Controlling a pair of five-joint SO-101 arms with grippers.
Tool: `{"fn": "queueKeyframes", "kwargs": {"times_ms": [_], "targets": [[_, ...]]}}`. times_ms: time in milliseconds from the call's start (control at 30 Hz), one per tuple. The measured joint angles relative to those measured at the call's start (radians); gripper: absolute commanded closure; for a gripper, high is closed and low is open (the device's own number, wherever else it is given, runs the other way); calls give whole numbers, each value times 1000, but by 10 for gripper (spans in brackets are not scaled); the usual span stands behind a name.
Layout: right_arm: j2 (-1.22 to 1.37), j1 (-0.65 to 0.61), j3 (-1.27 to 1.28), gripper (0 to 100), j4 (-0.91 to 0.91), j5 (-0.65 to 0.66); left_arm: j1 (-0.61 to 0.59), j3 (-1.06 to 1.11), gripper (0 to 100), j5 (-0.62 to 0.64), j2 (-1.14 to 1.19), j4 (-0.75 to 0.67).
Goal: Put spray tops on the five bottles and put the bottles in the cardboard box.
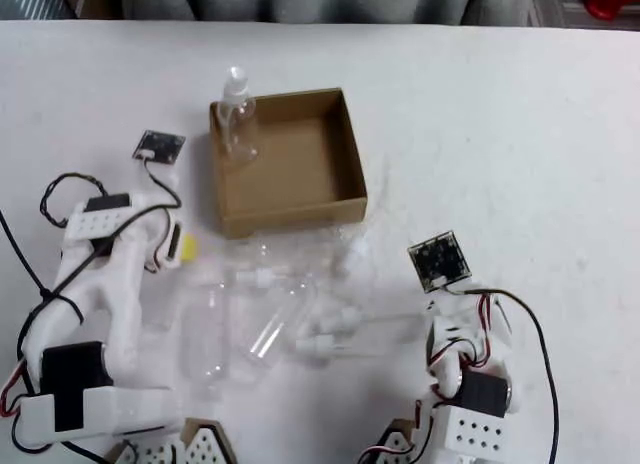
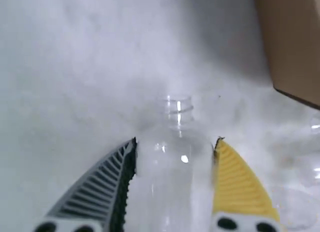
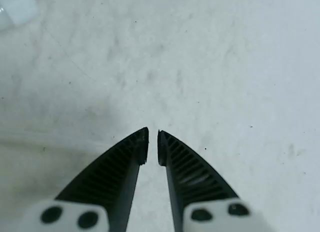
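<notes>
A clear bottle [image 2: 175, 162] without a top lies between the grey and yellow fingers of my left gripper [image 2: 175, 144], which is shut on its shoulders; its open neck points away over the white table. In the high view my left gripper [image 1: 178, 250] is left of the cardboard box [image 1: 300, 199]. One bottle with a spray top [image 1: 238, 114] stands in the box's far left corner. More clear bottles [image 1: 275, 319] and loose spray tops [image 1: 335, 339] lie in front of the box. My right gripper [image 3: 153, 142] is shut on nothing, just above bare table.
The right arm [image 1: 462, 369] stands at the front right, beside the loose bottles. A corner of the box [image 2: 295, 47] shows in the left wrist view. A white object [image 3: 17, 7] lies at the edge of the right wrist view.
</notes>
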Motion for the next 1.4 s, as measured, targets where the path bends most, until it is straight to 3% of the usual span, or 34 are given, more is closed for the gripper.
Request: {"fn": "queueKeyframes", "kwargs": {"times_ms": [233,533,833,1033,1233,1400], "targets": [[0,0,0,984,0,0,-32,0,980,0,0,0],[-2,0,-23,984,26,0,-78,0,980,87,0,0],[-3,2,-298,984,198,2,-81,0,980,87,0,0],[173,-3,-416,984,210,14,-81,0,980,87,0,0],[437,-137,-494,974,276,160,-81,0,980,87,0,0],[548,-264,-582,869,402,222,-81,0,980,87,0,0]]}}
